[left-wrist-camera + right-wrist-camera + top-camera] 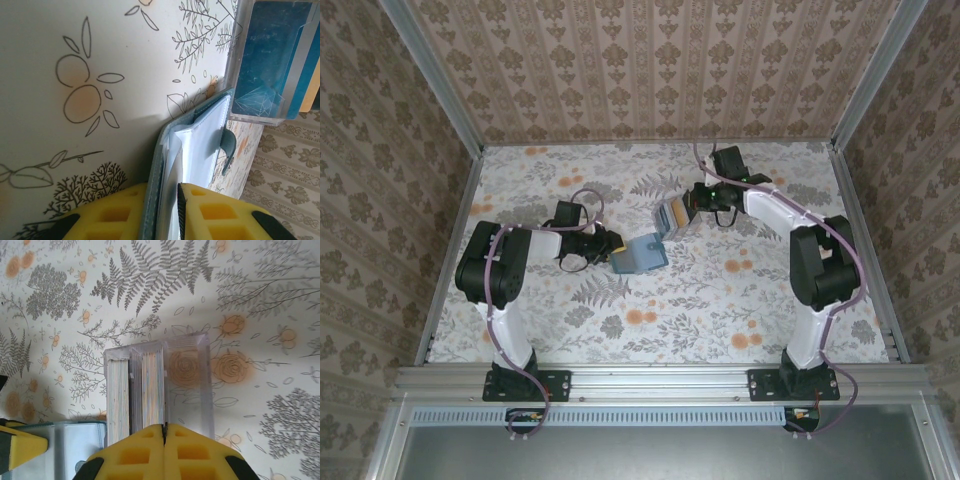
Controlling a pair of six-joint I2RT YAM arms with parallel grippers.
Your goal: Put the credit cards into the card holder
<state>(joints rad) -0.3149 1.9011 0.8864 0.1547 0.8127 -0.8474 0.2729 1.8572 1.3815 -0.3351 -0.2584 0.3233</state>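
**Step in hand:** presenting the cards to the holder; none seen in a sleeve yet.

**Left pincer (162, 192):** narrowly parted, clamped on the edge of the teal card holder (200, 140), which stands ajar at mid-desk (720, 290).

**Right pincer (164, 430):** fully closed, apparently pinching a thin wall of the clear case (187, 370). The case carries the credit cards (152, 390) edge-on, just beside the holder.

**Next move, as judged:** line a card up with an open sleeve.

No text, label, brand, number or sign readable. Credit cards (152, 390) seen edge-on, one blue face showing through the clear case. No print made out on card holder (200, 145).
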